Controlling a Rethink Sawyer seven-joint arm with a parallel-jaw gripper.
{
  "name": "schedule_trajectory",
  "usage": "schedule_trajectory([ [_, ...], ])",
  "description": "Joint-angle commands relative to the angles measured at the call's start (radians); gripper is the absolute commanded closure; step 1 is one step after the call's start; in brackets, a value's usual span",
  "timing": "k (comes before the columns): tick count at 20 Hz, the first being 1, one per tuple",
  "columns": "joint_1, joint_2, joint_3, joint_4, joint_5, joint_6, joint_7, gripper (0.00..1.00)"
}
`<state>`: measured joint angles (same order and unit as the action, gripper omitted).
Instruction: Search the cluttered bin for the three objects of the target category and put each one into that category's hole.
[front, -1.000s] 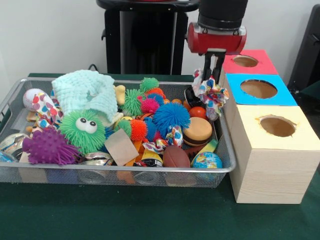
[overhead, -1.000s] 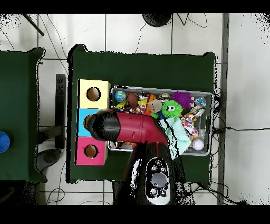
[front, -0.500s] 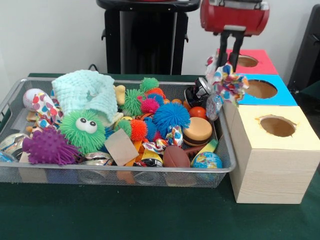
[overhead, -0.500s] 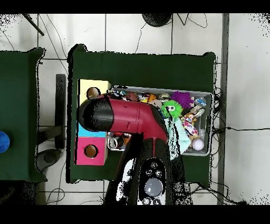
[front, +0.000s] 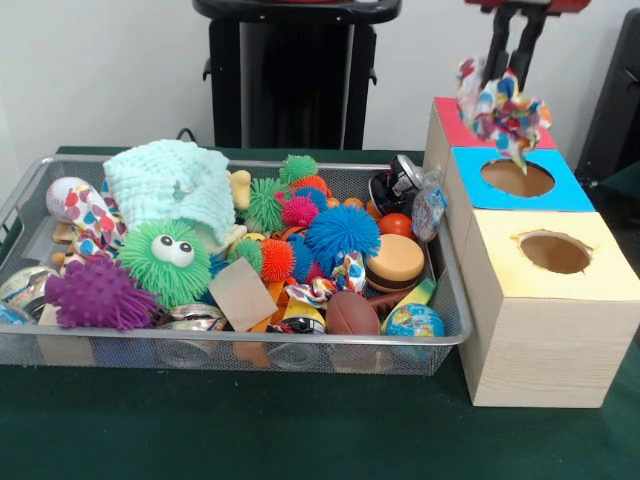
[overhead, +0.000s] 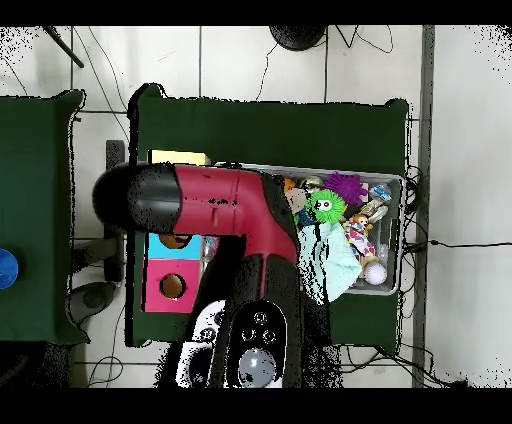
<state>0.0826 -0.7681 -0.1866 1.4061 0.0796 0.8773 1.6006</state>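
Note:
My gripper (front: 512, 70) hangs high at the right, shut on a multicoloured patterned fabric scrunchie (front: 500, 108). The scrunchie dangles above the blue box (front: 560, 198), just behind its round hole (front: 517, 178). A similar patterned fabric piece (front: 335, 280) lies in the wire bin (front: 250, 345) among the toys, and another (front: 88, 218) sits at the bin's left end. In the overhead view the red and black arm (overhead: 210, 215) covers the gripper, the scrunchie and most of the yellow box and part of the blue one.
A red box (front: 447, 128) stands behind the blue one, and a yellow-topped wooden box (front: 545, 310) with a hole (front: 555, 252) stands in front. The bin holds spiky balls, a green googly-eyed ball (front: 165, 262), a mint cloth (front: 170, 185), a toy burger (front: 394, 262) and a globe ball (front: 414, 322).
The gripper has risen and moved right out of the bin's far corner, carrying the scrunchie from beside the red box to above the blue box.

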Motion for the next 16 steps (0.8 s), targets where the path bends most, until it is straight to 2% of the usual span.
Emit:
schedule_trajectory([
  [1, 0.045, 0.023, -0.073, -0.114, -0.002, 0.28, 0.366, 1.0],
  [5, 0.09, 0.026, -0.111, -0.109, -0.011, 0.29, 0.43, 1.0],
  [12, 0.077, 0.116, -0.051, -0.093, 0.026, 0.057, 0.453, 1.0],
  [15, 0.07, 0.163, -0.03, -0.083, 0.024, 0.021, 0.453, 1.0],
  [16, 0.067, 0.169, -0.018, -0.072, 0.03, -0.021, 0.45, 1.0],
])
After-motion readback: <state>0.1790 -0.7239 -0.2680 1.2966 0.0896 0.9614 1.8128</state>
